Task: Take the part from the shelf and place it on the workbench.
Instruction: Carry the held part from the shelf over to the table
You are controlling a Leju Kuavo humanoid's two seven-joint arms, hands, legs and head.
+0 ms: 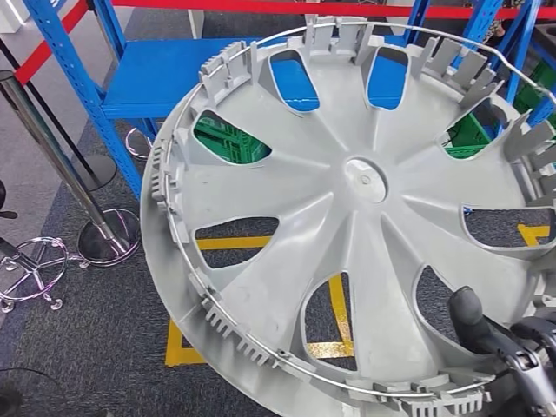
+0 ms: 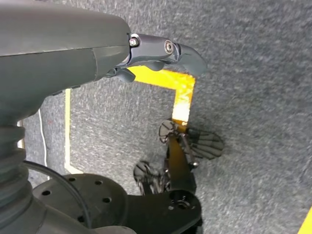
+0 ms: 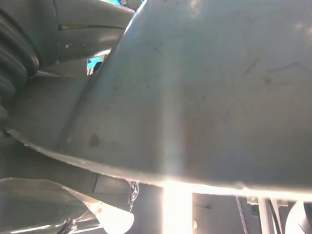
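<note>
A large round grey plastic wheel cover [image 1: 340, 217] with curved spokes, oval cut-outs, a thin wire ring and ribbed clips around its rim spans most of the head view, tilted with its inner side toward the camera and raised above the floor. The right robot hand [image 1: 505, 343] comes in at the near right and grips the cover at its near-right rim — a dark thumb reaches over the rim onto the inner face, its tip by one of the cut-outs, while the other fingers are hidden behind the rim. In the right wrist view the cover's smooth grey surface [image 3: 206, 92] sits close against the camera, with the robot hand's grey cover at the picture's edge. Behind the cover, at the far left and far right, stands a blue metal shelf [image 1: 150, 74], and green crates [image 1: 226, 139] show through two of the cut-outs. A red bar [image 1: 262, 7] runs across the far side. At the left, chrome barrier posts [image 1: 59, 161] stand on round bases on dark grey carpet [image 1: 98, 339] marked with yellow tape lines [image 1: 338, 300]. The left robot hand [image 2: 162, 51] hangs over the carpet holding nothing, its dark fingers stretched out almost straight above a yellow tape corner [image 2: 180, 90].
</note>
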